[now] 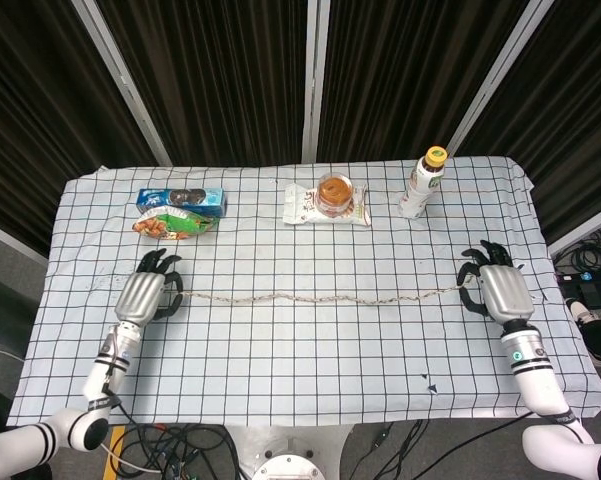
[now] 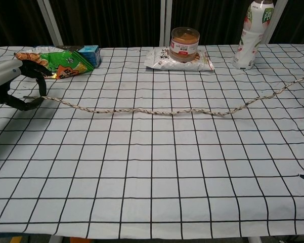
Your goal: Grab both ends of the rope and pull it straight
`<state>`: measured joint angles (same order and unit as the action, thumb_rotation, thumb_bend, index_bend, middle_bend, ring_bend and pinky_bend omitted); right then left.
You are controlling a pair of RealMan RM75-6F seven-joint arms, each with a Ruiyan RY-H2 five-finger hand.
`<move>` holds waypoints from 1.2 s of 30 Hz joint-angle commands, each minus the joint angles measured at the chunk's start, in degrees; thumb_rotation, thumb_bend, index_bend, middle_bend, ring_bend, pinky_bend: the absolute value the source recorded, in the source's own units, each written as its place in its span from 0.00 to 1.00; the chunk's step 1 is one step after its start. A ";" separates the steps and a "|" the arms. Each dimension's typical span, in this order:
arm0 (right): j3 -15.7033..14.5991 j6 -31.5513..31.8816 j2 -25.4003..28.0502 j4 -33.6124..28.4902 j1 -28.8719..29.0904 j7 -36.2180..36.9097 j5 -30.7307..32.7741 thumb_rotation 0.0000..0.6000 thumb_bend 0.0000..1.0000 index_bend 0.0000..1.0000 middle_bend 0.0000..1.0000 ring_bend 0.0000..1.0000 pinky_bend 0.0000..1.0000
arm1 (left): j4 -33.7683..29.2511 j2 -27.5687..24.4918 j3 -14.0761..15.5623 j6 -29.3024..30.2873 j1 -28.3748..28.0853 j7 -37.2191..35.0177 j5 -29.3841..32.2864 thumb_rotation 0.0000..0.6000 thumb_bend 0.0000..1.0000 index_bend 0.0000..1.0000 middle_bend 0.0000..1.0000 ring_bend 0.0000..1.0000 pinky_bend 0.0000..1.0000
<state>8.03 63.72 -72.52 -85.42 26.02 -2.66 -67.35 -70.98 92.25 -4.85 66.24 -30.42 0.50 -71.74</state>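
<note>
A thin braided rope (image 1: 320,298) lies stretched almost straight across the checked tablecloth (image 1: 310,360), with a slight waviness along it (image 2: 162,112). My left hand (image 1: 145,294) holds its left end near the table's left side; its fingers (image 2: 30,71) curl around the rope end in the chest view. At the right side my right hand (image 1: 498,290) grips the other end. The chest view shows the rope running off its right edge, with the right hand out of frame there.
Along the far side stand a white bottle with a yellow cap (image 1: 423,184), a brown jar on a snack packet (image 1: 333,194), a blue biscuit box (image 1: 183,199) and a green snack bag (image 1: 173,225). Black curtains hang behind the table.
</note>
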 commanded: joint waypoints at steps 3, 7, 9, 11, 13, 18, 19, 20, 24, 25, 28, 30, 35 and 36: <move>-0.16 -0.74 -1.16 3.25 -0.93 0.05 1.43 1.00 0.52 0.69 0.22 0.00 0.00 | 2.03 0.39 -0.23 -0.04 1.26 -1.94 -0.26 1.00 0.41 0.58 0.15 0.00 0.00; -0.60 -1.79 -2.08 5.05 -1.26 0.09 1.73 1.00 0.52 0.69 0.22 0.00 0.00 | 3.32 0.94 0.19 -0.33 1.85 -2.87 -1.14 1.00 0.41 0.58 0.15 0.00 0.00; -1.09 -2.10 -3.11 6.39 -1.38 -0.06 1.24 1.00 0.52 0.69 0.22 0.00 0.00 | 4.30 1.52 0.46 -0.62 1.96 -2.87 -1.66 1.00 0.41 0.58 0.15 0.00 0.00; -1.31 -2.36 -4.36 7.84 -1.45 -0.03 1.02 1.00 0.52 0.70 0.22 0.00 0.00 | 5.18 2.12 0.47 -1.04 2.03 -2.91 -1.81 1.00 0.41 0.58 0.15 0.00 0.00; -1.32 -2.73 -5.50 9.16 -1.50 0.37 0.95 1.00 0.52 0.70 0.22 0.00 0.00 | 5.97 2.63 0.32 -1.42 2.10 -2.96 -1.80 1.00 0.41 0.58 0.15 0.00 0.00; -1.41 -3.83 -7.81 11.81 -1.41 1.46 0.46 1.00 0.51 0.68 0.21 0.00 0.00 | 7.39 3.47 0.03 -2.48 2.08 -3.34 -1.93 1.00 0.40 0.58 0.15 0.00 0.00; -1.47 -4.10 -8.20 12.28 -1.38 1.56 0.37 1.00 0.51 0.66 0.20 0.00 0.00 | 7.58 3.62 0.00 -2.62 2.08 -3.30 -1.96 1.00 0.40 0.58 0.15 0.00 0.00; -1.55 -4.45 -8.68 12.84 -1.33 1.63 0.28 1.00 0.51 0.64 0.20 0.00 0.00 | 7.81 3.83 -0.03 -2.73 2.09 -3.16 -2.05 1.00 0.39 0.57 0.15 0.00 0.00; -1.82 -5.74 -9.74 14.26 -1.17 1.44 0.20 1.00 0.46 0.42 0.17 0.00 0.00 | 8.03 4.26 -0.04 -3.29 2.13 -2.21 -2.12 1.00 0.35 0.48 0.15 0.00 0.00; -1.82 -6.06 -9.81 14.37 -1.14 1.49 0.24 1.00 0.44 0.36 0.16 0.00 0.00 | 7.93 4.27 -0.08 -3.51 2.14 -2.01 -2.03 1.00 0.34 0.44 0.15 0.00 0.00; -1.73 -6.42 -9.83 14.38 -1.19 1.43 0.16 1.00 0.34 0.24 0.14 0.00 0.00 | 7.22 4.26 -0.54 -3.65 2.39 -1.41 -1.52 1.00 0.28 0.33 0.15 0.00 0.00; -1.66 -6.07 -9.46 13.78 -1.35 1.41 -0.17 1.00 0.29 0.20 0.13 0.00 0.00 | 6.40 4.00 -0.87 -3.06 2.75 -1.75 -1.51 1.00 0.26 0.29 0.14 0.00 0.00; -1.09 -1.06 -5.89 9.01 -2.78 1.27 -3.12 1.00 0.24 0.16 0.10 0.00 0.00 | 1.30 0.30 -2.50 0.80 4.52 -4.54 -2.18 1.00 0.23 0.26 0.14 0.00 0.00; -0.99 0.74 -4.40 7.27 -3.38 1.06 -4.13 1.00 0.24 0.16 0.10 0.00 0.00 | -0.40 -1.37 -3.04 2.05 5.24 -5.39 -2.20 1.00 0.23 0.26 0.14 0.00 0.00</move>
<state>6.70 61.35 -79.46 -75.19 23.77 -1.32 -69.51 -68.60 93.52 -6.80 66.06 -26.48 -3.23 -73.68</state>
